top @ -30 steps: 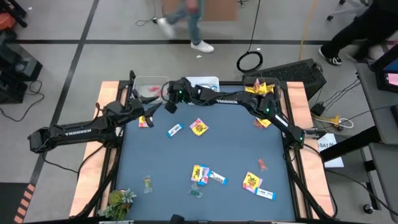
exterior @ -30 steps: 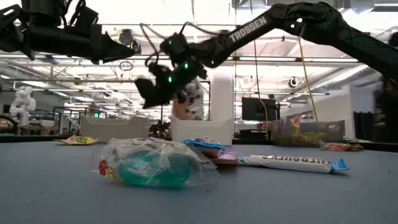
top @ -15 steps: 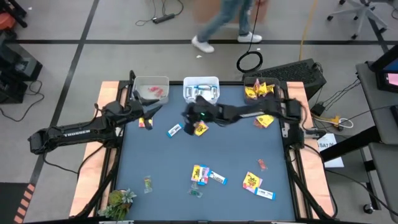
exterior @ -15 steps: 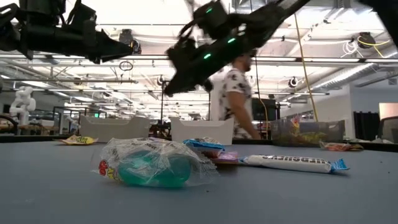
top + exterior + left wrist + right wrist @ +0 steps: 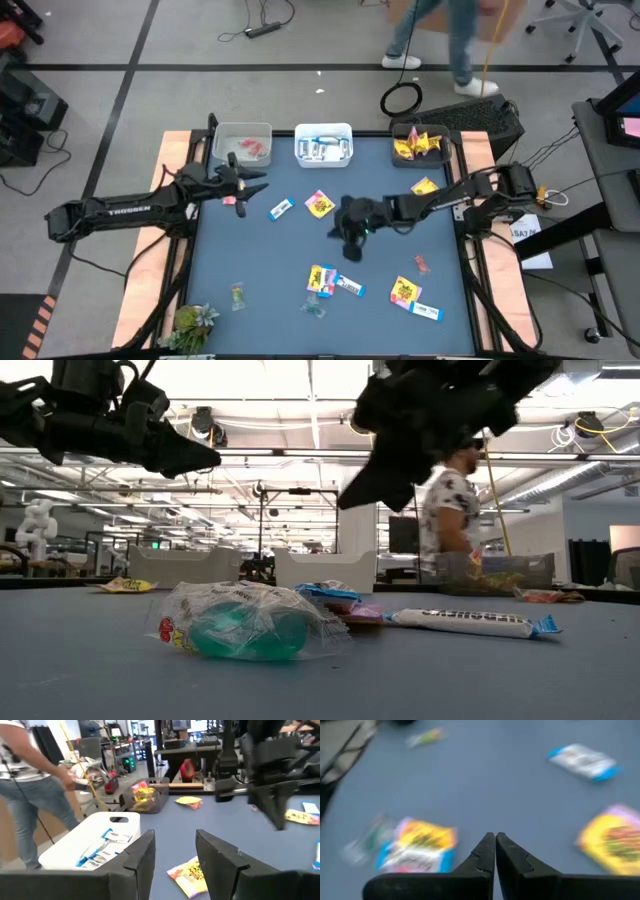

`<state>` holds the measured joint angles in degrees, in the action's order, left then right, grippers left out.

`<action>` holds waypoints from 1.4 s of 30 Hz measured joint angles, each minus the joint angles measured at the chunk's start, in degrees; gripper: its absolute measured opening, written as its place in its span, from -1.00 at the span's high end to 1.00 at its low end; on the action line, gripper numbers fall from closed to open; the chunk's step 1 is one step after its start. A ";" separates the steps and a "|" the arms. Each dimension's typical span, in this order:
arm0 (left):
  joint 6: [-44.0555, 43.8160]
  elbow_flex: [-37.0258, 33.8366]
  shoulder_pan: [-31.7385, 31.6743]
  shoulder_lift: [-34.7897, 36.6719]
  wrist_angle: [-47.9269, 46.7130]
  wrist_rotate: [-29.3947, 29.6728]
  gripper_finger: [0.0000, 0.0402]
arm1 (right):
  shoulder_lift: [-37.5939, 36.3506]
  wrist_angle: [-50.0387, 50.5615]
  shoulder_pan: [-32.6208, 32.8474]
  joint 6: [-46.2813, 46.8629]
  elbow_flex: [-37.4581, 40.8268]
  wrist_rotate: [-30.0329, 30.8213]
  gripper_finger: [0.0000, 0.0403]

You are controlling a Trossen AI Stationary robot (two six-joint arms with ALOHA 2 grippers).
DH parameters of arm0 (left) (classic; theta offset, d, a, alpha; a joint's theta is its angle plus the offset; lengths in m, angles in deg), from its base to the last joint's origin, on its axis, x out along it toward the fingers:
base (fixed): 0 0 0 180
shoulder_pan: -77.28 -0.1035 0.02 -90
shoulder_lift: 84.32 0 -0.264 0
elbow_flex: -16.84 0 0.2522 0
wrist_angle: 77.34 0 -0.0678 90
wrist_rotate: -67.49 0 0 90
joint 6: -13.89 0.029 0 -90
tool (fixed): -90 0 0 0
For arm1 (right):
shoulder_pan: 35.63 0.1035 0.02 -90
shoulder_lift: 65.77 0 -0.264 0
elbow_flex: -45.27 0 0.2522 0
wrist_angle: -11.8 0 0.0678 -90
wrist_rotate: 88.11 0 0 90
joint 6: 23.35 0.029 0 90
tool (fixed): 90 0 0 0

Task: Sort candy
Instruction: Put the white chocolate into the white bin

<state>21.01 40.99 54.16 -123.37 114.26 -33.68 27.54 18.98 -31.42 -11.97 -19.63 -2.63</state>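
Two fingers pressed shut and empty, the right end effector [image 5: 350, 247] should open squarely above the yellow-and-blue wrapped candy cluster [image 5: 322, 279] before descending.

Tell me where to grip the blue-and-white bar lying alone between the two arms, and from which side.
Grip the blue-and-white bar across its narrow middle, coming straight down from above. It lies flat on the table, long and thin, angled, with bare surface around it, so fingers should fit on both long edges. The left gripper, open, is probably nearer than the shut right gripper.
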 joint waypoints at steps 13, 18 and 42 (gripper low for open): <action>0.76 0.09 0.00 -3.98 2.93 -2.62 0.26 | 8.46 -3.53 7.31 5.03 0.05 -1.89 0.25; 0.76 0.09 0.00 -3.97 2.92 -2.62 0.26 | 13.54 -8.56 7.28 5.90 0.05 -3.38 0.05; 0.81 0.07 0.00 -3.97 3.24 -2.58 0.26 | 17.04 -15.70 6.24 4.23 0.05 -9.30 0.97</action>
<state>21.83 41.06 54.16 -127.34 117.50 -36.26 44.59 3.28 -25.18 -7.74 -19.58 -11.94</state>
